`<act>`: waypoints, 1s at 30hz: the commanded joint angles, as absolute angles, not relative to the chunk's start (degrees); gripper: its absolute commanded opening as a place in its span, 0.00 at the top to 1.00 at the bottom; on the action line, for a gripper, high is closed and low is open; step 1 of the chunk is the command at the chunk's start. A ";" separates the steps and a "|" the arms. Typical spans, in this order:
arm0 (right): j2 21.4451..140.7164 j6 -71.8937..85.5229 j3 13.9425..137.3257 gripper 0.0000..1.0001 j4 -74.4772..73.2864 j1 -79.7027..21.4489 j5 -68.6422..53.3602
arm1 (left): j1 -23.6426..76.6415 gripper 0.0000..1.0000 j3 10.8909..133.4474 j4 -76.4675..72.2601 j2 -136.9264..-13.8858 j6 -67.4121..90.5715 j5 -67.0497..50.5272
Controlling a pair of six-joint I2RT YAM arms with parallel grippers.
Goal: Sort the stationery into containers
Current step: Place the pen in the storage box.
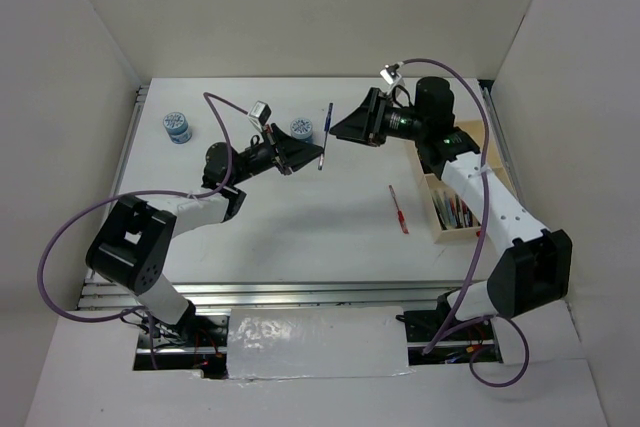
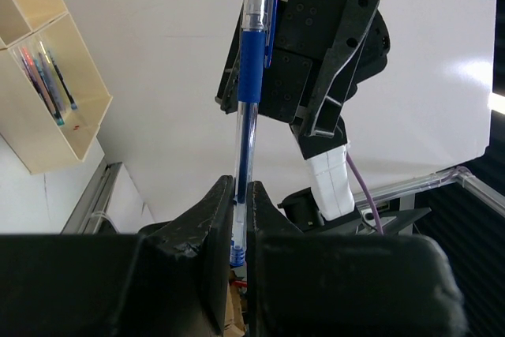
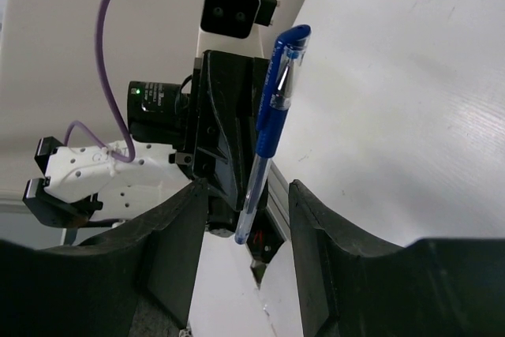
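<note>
My left gripper (image 1: 316,155) is shut on the lower end of a blue pen (image 1: 325,135) and holds it above the table; in the left wrist view the pen (image 2: 247,108) rises from between the closed fingers (image 2: 213,226). My right gripper (image 1: 337,130) is open just right of the pen. In the right wrist view the pen (image 3: 268,144) hangs between its spread fingers (image 3: 177,234), touching neither. The wooden tray (image 1: 441,230) sits at the right edge with several pens in it. A red pen (image 1: 399,209) lies on the table. Two blue-white pots (image 1: 178,127) (image 1: 301,128) stand at the back left.
White walls close the table in on three sides. A metal rail (image 1: 300,292) runs along the near edge. The tray (image 2: 59,108) shows at the upper left of the left wrist view, with the right gripper's body (image 2: 316,61) behind the pen.
</note>
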State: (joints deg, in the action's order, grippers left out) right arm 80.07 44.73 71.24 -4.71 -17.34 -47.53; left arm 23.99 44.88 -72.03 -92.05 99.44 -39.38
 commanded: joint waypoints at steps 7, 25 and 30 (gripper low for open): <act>82.35 43.33 75.59 0.48 -1.40 -19.69 -46.23 | 24.61 1.00 46.05 -84.29 -91.14 99.58 -38.67; 81.57 35.17 77.60 1.00 -7.28 -19.52 -44.48 | 25.84 0.01 49.38 -66.25 -90.35 93.54 -44.28; 75.95 23.22 75.77 1.00 -19.14 -11.10 -44.39 | 20.58 0.01 54.66 -42.76 -88.07 73.38 -48.78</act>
